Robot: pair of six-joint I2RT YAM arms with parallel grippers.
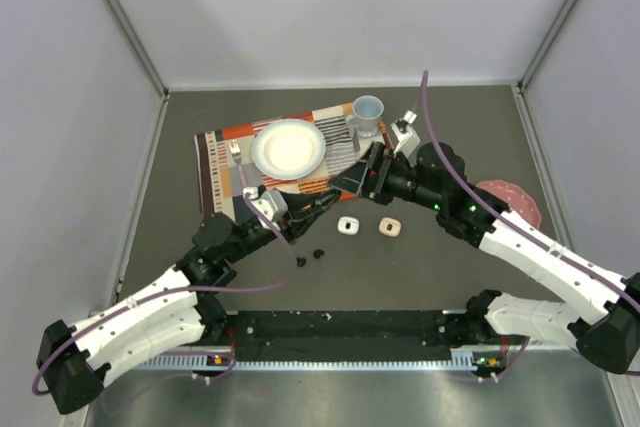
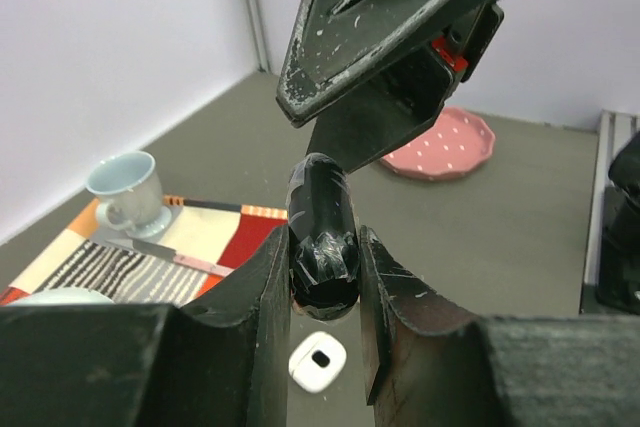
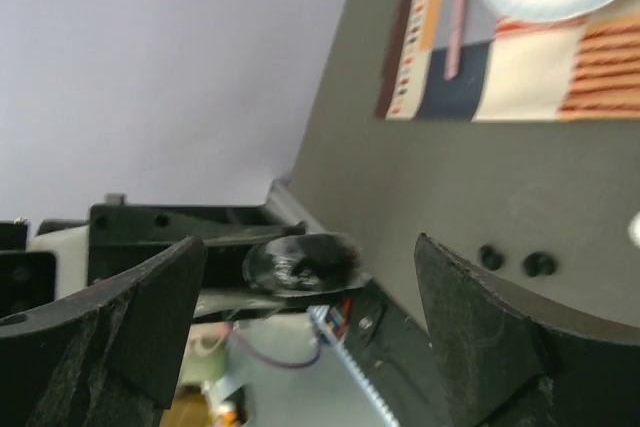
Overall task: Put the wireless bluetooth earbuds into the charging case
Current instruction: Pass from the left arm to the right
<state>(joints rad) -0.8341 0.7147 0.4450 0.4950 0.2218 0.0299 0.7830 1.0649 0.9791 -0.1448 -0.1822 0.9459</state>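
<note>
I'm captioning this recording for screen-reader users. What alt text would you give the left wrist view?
The left gripper clamps a glossy black oblong case upright, the right gripper open just above it. On the grey table beyond: a small white case, a pale blue cup on a patterned placemat, and a pink dotted plate.

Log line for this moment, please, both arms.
left gripper: shut on black case, above table | right gripper: open, close to case | black earbuds: loose on table
</note>
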